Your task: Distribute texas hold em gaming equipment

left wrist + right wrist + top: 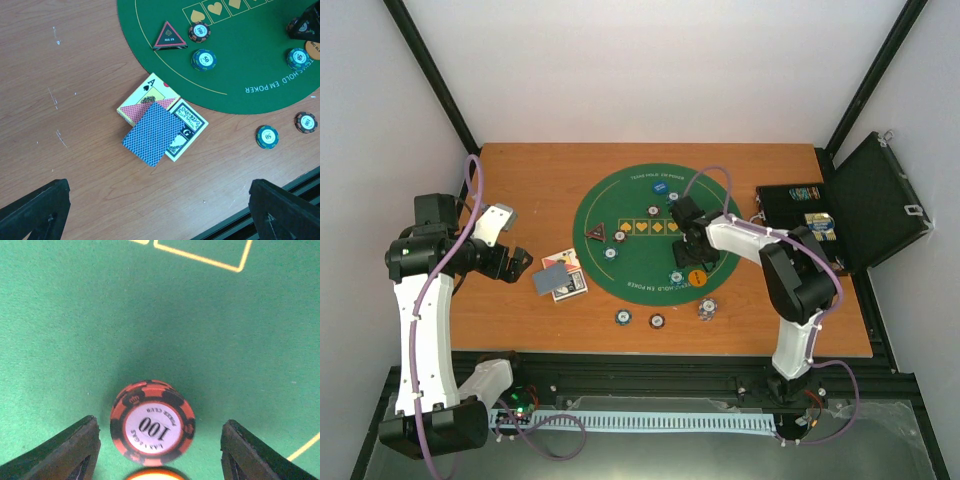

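A blue-backed playing card [152, 132] lies on two card boxes [187, 125] on the wood beside the green poker mat [645, 205]. My left gripper [159, 186] is open and empty, above bare wood just short of the cards; it also shows in the top view [517, 262]. My right gripper [159, 427] is open over the mat. An orange-black 100 chip [152, 422] sits between its fingers [60, 450], untouched. An orange disc [697, 277] lies just in front of it. A red-black triangular marker [169, 37] and striped chips [203, 59] lie on the mat's left side.
More chips [622, 318] [658, 321] [707, 308] lie on the wood near the front edge. A blue disc [662, 185] sits at the mat's far side. An open black case [880, 200] with chips and cards stands at the right edge.
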You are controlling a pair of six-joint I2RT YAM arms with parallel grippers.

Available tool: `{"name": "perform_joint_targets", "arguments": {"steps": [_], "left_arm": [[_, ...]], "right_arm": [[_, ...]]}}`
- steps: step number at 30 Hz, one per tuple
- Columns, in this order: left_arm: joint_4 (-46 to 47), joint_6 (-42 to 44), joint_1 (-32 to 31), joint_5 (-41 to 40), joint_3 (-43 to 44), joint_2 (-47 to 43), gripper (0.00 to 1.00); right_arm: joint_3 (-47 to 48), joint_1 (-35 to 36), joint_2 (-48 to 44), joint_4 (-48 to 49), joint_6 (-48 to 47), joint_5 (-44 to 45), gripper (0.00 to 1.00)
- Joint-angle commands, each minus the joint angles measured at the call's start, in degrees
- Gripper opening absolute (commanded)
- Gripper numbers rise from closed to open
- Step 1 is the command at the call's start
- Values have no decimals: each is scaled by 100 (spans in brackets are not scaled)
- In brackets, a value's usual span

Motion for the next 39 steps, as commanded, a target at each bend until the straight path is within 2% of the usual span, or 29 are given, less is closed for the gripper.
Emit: {"name": "perform_joint_targets", "arguments": {"steps": [1,5,9,14,18,29,34,39], "left_arm": [[-55,-18,18,51,145,-26,100],[-42,-9,22,9,152,-15,100],[-20,-25,15,34,145,-20,100],[-1,-52,26,71,134,6,100],[0,-36,15,53,98,-15,100],[-20,-1,17,26,22,-78,100],[-7,-13,20,51,22,-76,100],[-22,-1,20,75,13,-85,100]], "right_arm": [[298,80,-586,-369,2,427,66],[376,570,-1195,-682,181,764,67],[142,1533,-1697,-834,671,851,73],[-410,2601,-1829,-780,1334,811,76],[-728,3031,-1763,-593,1676,718,77],[-789,3141,-1989,-853,1741,927,76],[-816,2862,-2440,-1164,1681,984,75],[-1280,2503,-2921,-1298,1719,882,77]]}}
